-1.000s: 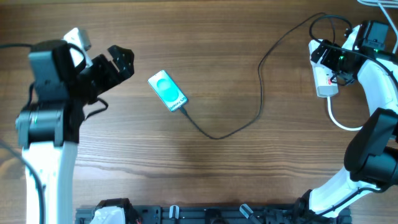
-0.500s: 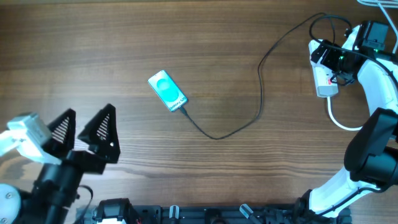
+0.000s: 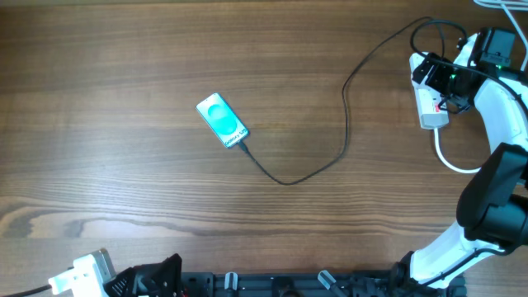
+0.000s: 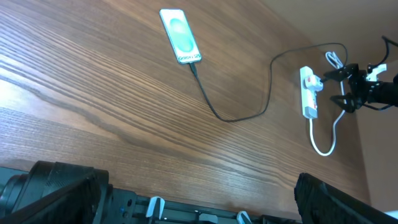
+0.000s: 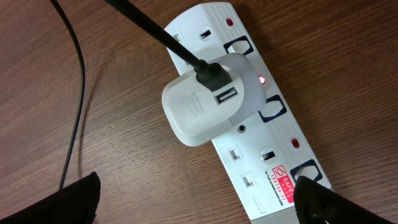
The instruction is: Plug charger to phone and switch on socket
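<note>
**Both steps look done; only pulling clear seems left**

The charger (image 3: 345, 132) has its tip in the 5 o'clock end of the phone (image 3: 223, 121). The phone lies toward 10 o'clock on the table (image 3: 124, 66). The socket (image 5: 273, 130) sits far out at 2 o'clock, under my right gripper (image 5: 196, 199), whose fingers are spread and hold nothing. A red lamp (image 5: 261, 79) glows beside the white adapter (image 5: 199, 109), so I judge the switch on. My left gripper (image 4: 193, 193), down at 7 o'clock, is also spread and empty.

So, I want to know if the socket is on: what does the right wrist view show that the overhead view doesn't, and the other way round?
Only right wrist: a white adapter in the socket, with one red lamp glowing beside it. Only overhead: the phone, with the tip of the charger at its lower end. Both: the socket, the charger's black cable and the wooden table.
</note>
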Controlling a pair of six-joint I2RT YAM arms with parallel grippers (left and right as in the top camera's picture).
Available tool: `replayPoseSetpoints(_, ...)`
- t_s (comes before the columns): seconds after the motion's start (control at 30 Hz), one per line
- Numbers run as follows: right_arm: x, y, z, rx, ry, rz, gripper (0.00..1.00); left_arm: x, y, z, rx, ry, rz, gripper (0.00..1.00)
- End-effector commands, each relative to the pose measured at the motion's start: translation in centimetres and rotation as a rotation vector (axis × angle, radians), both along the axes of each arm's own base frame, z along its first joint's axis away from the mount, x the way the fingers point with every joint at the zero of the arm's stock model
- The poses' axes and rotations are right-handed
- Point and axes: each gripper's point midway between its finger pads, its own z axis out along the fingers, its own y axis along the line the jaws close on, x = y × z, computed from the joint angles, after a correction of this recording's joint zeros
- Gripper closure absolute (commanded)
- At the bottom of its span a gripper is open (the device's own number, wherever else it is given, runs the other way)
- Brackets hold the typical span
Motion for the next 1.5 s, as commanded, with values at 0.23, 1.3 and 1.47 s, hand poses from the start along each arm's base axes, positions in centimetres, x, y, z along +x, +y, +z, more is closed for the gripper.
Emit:
replayPoseSetpoints(0.23, 0.2, 0.3, 0.2, 0.0, -0.01, 0.023, 0.0, 0.3, -0.1, -8.1, -0.052, 0.095, 0.032, 0.0)
replayPoseSetpoints(1.3, 0.2, 0.3, 0.2, 0.0, -0.01, 0.023, 0.0, 13.9, 0.6, 6.5, -0.022, -1.081, -0.005, 0.0)
replayPoseSetpoints(1.47, 0.2, 0.3, 0.2, 0.0, -0.01, 0.023, 0.0, 13.0, 1.0, 8.9, 0.003, -1.274, 0.016, 0.0)
